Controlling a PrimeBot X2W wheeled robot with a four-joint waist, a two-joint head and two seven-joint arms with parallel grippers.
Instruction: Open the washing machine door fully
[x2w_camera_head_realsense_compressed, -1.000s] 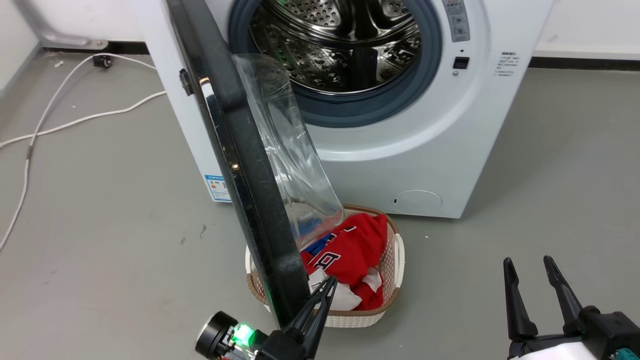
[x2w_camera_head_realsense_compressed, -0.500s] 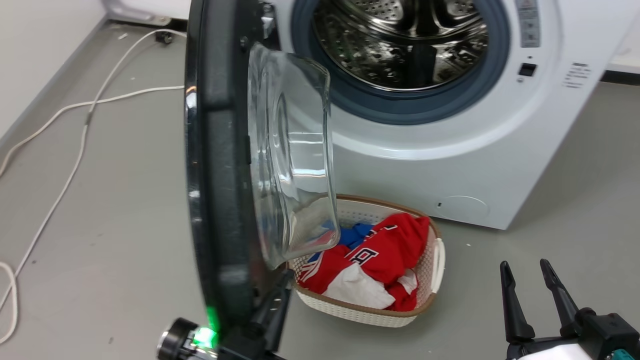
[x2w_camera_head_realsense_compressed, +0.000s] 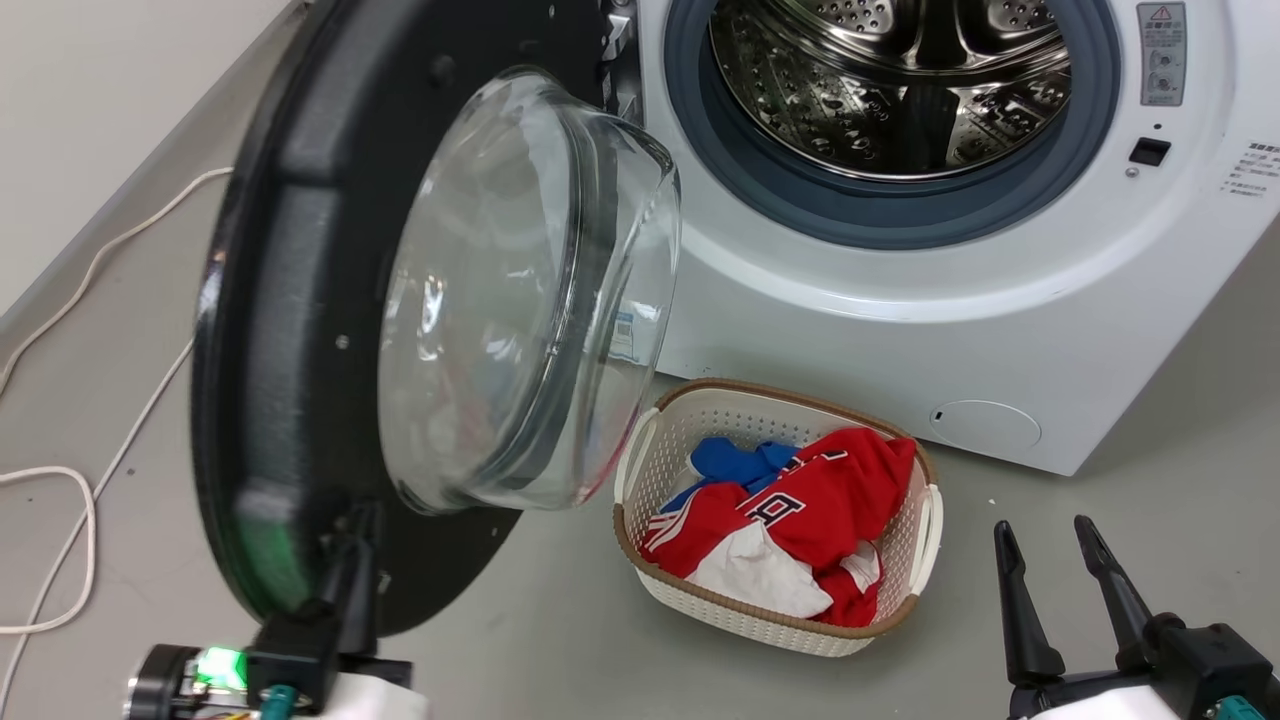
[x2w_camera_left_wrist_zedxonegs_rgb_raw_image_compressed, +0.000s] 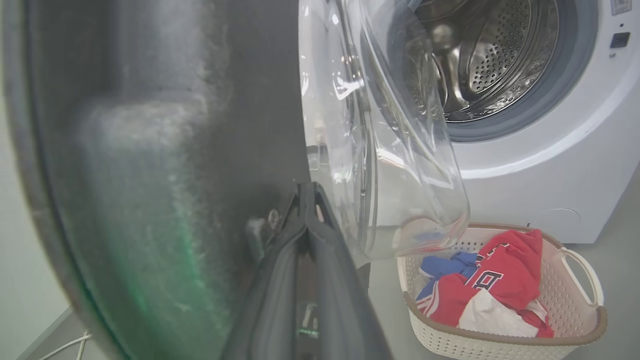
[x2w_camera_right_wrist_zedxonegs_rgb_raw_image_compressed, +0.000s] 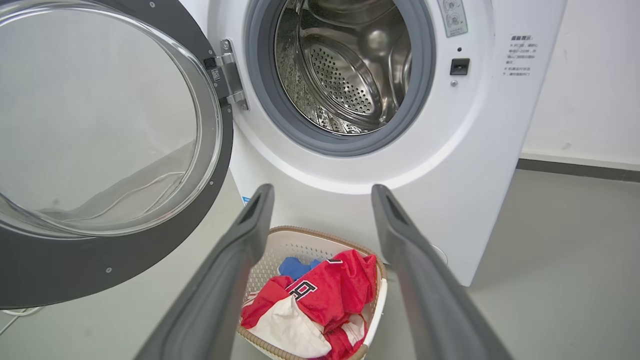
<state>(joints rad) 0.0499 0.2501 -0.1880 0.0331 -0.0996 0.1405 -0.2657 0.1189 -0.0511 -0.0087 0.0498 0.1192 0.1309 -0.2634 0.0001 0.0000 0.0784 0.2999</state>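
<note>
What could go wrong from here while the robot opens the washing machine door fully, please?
The left gripper, fingers shut, merely presses the washing machine door on its inner face near the lower rim, so it might slip off. Freed, the door could swing back, its glass bowl perhaps striking the laundry basket.

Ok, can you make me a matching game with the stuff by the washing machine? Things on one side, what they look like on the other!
Things:
1. washing machine door
2. drum
3. basket
4. right gripper

Looks:
A. white, with red and blue clothes inside
B. jaws apart, holding nothing
C. black and round, swung open
D. shiny steel with little holes

Pairs: 1-C, 2-D, 3-A, 4-B.
</note>
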